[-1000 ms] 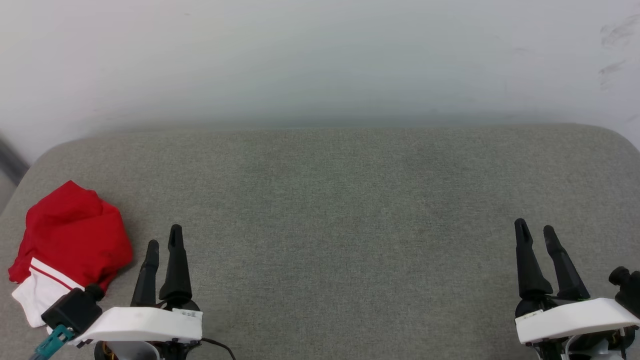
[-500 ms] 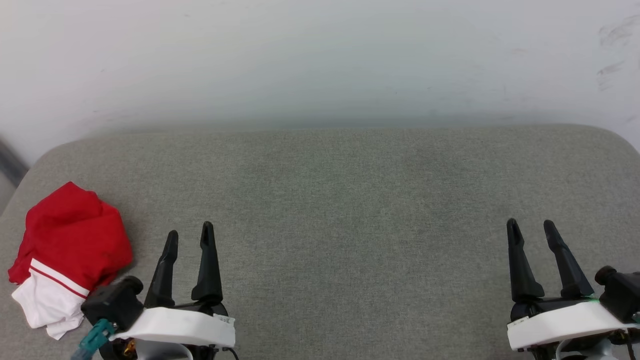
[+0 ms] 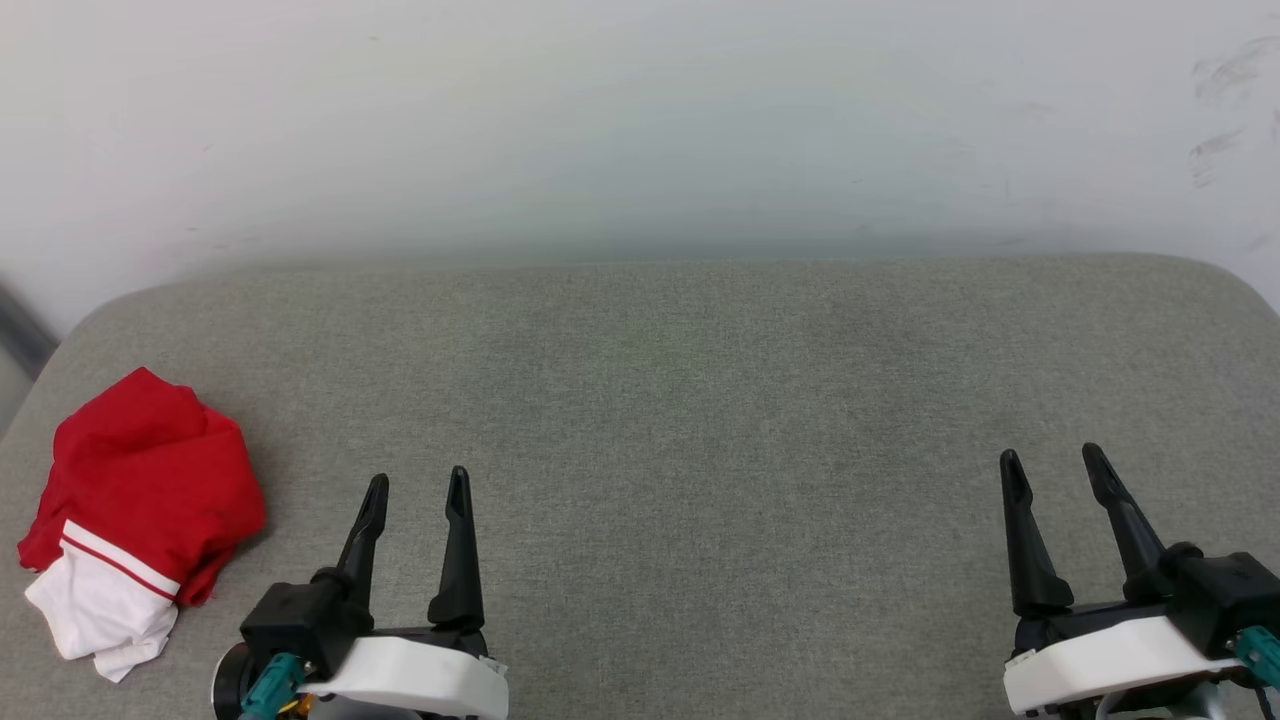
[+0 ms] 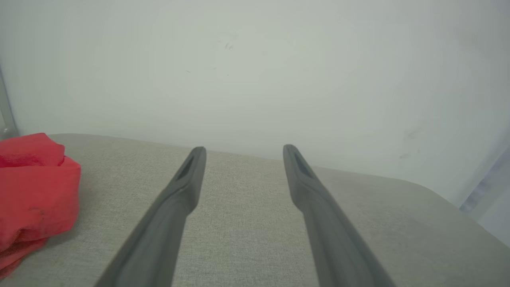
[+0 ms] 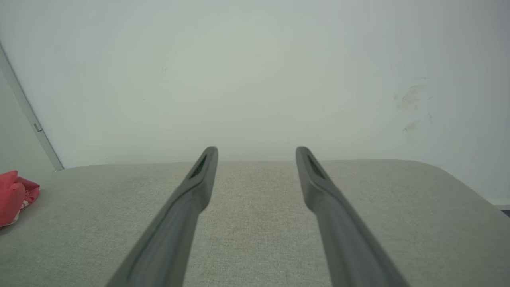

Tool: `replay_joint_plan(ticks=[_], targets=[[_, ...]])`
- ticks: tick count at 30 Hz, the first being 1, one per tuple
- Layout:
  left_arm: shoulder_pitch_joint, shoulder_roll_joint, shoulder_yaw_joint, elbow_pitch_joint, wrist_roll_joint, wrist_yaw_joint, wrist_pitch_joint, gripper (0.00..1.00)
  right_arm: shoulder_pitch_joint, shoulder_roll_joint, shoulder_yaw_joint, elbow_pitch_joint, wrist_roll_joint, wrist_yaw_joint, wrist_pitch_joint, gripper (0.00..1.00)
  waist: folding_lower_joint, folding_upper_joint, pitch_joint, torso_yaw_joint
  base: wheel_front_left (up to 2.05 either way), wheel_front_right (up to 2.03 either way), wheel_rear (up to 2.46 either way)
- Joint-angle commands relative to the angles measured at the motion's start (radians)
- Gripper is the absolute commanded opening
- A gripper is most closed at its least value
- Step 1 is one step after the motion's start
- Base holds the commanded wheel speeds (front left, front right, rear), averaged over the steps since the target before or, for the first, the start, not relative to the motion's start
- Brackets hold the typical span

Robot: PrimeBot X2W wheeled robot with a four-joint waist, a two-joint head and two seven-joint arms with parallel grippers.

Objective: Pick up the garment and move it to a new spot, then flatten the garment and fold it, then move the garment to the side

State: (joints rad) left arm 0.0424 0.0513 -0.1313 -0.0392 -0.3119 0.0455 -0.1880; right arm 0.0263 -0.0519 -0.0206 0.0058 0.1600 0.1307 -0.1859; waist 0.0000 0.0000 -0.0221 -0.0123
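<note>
Garment (image 3: 140,500) lies bunched, red over white, left of the left gripper (image 3: 417,480) and not touching it. That gripper: fingers apart, empty. Fabric-covered counter (image 3: 700,400) is bare ahead. Right gripper (image 3: 1050,455), well to the right: apart, empty. Likely step is the first pick-up, which calls for a leftward reach onto the heap. No obstruction.

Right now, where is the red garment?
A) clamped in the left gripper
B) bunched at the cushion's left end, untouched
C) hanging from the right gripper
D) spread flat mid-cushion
B: the garment lies bunched on the grey cushion, apart from the open left gripper; the right gripper is open and empty too.
</note>
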Motion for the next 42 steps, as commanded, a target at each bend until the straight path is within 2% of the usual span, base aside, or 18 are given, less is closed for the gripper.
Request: replay_joint_plan(ticks=[1, 7, 11, 17, 23, 28, 42], targets=[[0.003, 0.007, -0.012, -0.005, 0.034, 0.011, -0.009, 1.00, 0.007, 0.000, 0.003, -0.010, -0.033, 0.000, -0.012, 1.00, 0.0000, 0.0000, -0.001, 0.000, 0.00, 0.00, 0.00], [0.007, 0.024, -0.049, 0.007, 0.100, 0.036, -0.022, 1.00, 0.011, 0.001, 0.007, -0.013, -0.083, 0.000, -0.024, 1.00, 0.0000, 0.0000, -0.005, -0.001, 0.00, 0.00, 0.00], [0.013, 0.024, -0.060, 0.028, 0.108, 0.037, -0.030, 1.00, 0.014, 0.001, 0.010, -0.018, -0.123, 0.000, -0.033, 1.00, 0.0000, 0.0000, -0.008, -0.001, 0.00, 0.00, 0.00], [0.022, 0.016, -0.051, 0.042, 0.120, 0.020, -0.042, 1.00, 0.020, 0.002, 0.006, -0.026, -0.151, 0.000, -0.046, 1.00, 0.0000, 0.0000, -0.010, -0.002, 0.00, 0.00, 0.00], [0.033, 0.003, -0.012, 0.041, 0.100, -0.019, -0.055, 1.00, 0.029, 0.002, -0.001, -0.025, -0.121, 0.000, -0.055, 1.00, 0.0000, 0.0000, -0.013, -0.003, 0.00, 0.00, 0.00], [0.042, -0.001, 0.004, 0.042, 0.132, -0.043, -0.063, 1.00, 0.035, 0.002, -0.006, -0.024, -0.139, 0.000, -0.064, 1.00, 0.0000, 0.0000, -0.018, -0.004, 0.00, 0.00, 0.00], [0.049, -0.001, -0.023, 0.055, 0.159, -0.041, -0.078, 1.00, 0.040, 0.002, -0.022, 0.002, -0.154, 0.000, -0.080, 1.00, 0.0000, 0.0000, -0.017, -0.006, 0.00, 0.00, 0.00]])
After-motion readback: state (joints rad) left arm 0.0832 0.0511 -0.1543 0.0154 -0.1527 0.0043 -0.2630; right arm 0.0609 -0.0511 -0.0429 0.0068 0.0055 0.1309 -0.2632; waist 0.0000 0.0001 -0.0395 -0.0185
